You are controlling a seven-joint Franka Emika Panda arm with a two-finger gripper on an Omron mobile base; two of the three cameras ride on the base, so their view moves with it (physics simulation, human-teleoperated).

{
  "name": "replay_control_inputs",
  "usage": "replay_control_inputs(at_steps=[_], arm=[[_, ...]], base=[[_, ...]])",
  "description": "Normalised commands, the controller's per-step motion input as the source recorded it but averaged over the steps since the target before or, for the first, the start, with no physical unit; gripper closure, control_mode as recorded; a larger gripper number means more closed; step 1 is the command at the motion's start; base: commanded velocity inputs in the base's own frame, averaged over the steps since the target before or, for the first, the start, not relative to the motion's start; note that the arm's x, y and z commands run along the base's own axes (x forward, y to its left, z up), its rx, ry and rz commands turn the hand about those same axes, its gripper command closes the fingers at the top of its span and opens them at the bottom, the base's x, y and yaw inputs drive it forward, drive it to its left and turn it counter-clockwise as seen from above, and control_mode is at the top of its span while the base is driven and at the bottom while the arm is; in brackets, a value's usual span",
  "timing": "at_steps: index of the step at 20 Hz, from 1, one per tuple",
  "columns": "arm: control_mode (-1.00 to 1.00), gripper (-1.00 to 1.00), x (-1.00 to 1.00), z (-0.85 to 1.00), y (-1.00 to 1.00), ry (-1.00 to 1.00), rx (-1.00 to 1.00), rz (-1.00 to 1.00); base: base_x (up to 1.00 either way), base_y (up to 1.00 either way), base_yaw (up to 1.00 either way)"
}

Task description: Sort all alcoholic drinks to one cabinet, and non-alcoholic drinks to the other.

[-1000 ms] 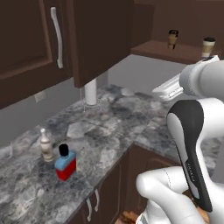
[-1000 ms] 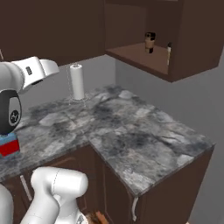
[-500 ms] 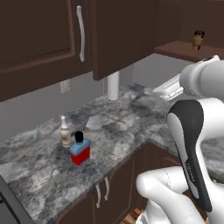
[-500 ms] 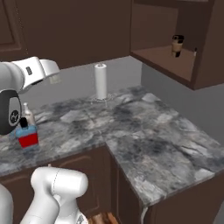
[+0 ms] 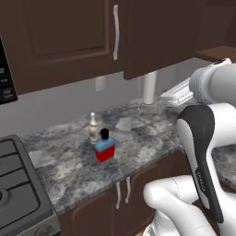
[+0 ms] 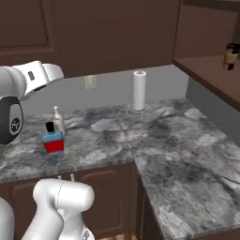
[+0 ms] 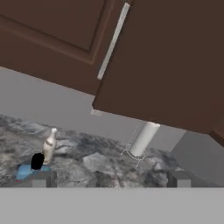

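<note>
A tan paper cup with a black lid already stands on the open wall cabinet's shelf. The squat blue bottle with red label and slim pale bottle wait mid-counter, close together, below the closed dark brown cabinet. The pincer gapes wide, empty

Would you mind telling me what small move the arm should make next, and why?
Probably lower the open gripper toward the blue bottle on the counter. It and the pale bottle stand there untouched, the gripper holds nothing, and the wall cabinet above is closed.
</note>
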Motion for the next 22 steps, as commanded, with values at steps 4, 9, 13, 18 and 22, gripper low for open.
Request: replay_control_inputs(at_steps=[4, 9, 13, 18, 22], arm=[[1.00, -1.00, 0.00, 0.00, 0.00, 0.00, 0.00, 0.00], [1.00, -1.00, 0.00, 0.00, 0.00, 0.00, 0.00, 0.00], [1.00, -1.00, 0.00, 0.00, 0.00, 0.00, 0.00, 0.00], [1.00, -1.00, 0.00, 0.00, 0.00, 0.00, 0.00, 0.00], [1.00, -1.00, 0.00, 0.00, 0.00, 0.00, 0.00, 0.00]], base=[[0.00, 0.24, 0.40], [0.00, 0.32, 0.38], [0.00, 0.32, 0.34], [0.12, 0.15, 0.22], [0.14, 0.01, 0.08]])
